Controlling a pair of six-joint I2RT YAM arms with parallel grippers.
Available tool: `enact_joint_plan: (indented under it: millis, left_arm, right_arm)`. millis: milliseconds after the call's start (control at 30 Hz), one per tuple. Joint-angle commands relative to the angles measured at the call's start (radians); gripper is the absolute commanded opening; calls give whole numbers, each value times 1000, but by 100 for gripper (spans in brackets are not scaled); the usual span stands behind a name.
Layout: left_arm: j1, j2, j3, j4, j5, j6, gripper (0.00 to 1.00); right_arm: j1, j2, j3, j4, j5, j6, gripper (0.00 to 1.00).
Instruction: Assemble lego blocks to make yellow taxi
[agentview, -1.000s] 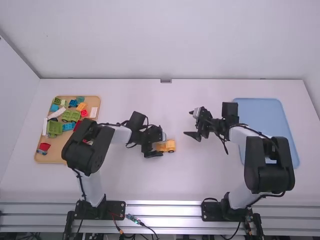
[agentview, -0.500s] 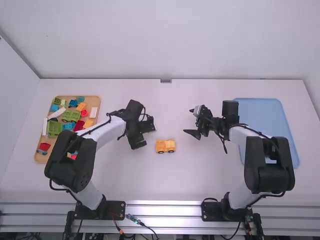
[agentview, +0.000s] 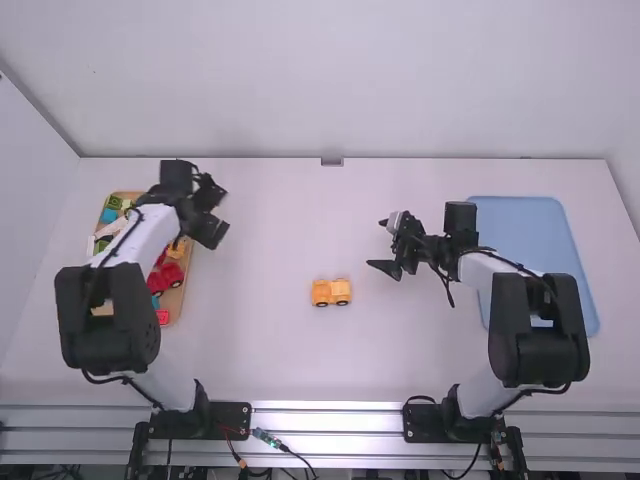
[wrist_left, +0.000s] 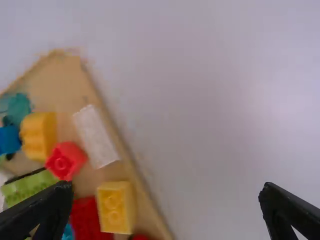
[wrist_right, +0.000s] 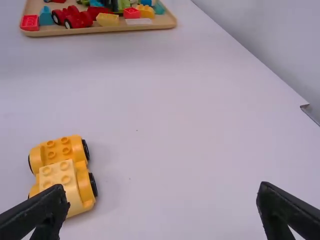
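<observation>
Relative to the earlier frames, the left arm (agentview: 108, 315) has swung from the middle of the table to the tan wooden tray (wrist_left: 60, 90); the car has not shifted since the second of them. The right arm (agentview: 535, 330) stands at the blue plastic tray (agentview: 520, 225), its black two-finger gripper (agentview: 376, 244) spread and holding nothing. On bare table between the grippers lies the yellow plastic car body with black wheels (agentview: 331, 292), a paler studded block set on it. The left gripper (agentview: 222, 212), spread and empty, hangs just beyond the tray's inner edge. The probable next part, a small yellow studded block (wrist_left: 114, 207), lies inside that edge, and the left arm is much the nearer. The block's long axis runs roughly across the line joining the fingertips, which suits a grasp on its long sides. Relative to the left gripper, the block lies leftward and toward the arm's base.
</observation>
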Motion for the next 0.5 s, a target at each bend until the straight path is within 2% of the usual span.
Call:
enact_joint_plan:
  millis: [0, 133, 233, 467]
  left_arm:
    - [105, -10, 50, -24, 167, -21, 99]
    - [209, -10, 53, -59, 178, -3, 99]
    - [239, -10, 39, -84, 173, 53, 99]
    - [277, -6, -25, 24, 265, 80, 99]
  right_arm:
    - [-5, -16, 23, -3, -6, 2, 99]
    - [-5, -16, 23, 0, -6, 1, 99]
    - [-5, -16, 23, 0, -7, 0, 99]
    - [-5, -16, 23, -1, -6, 2, 99]
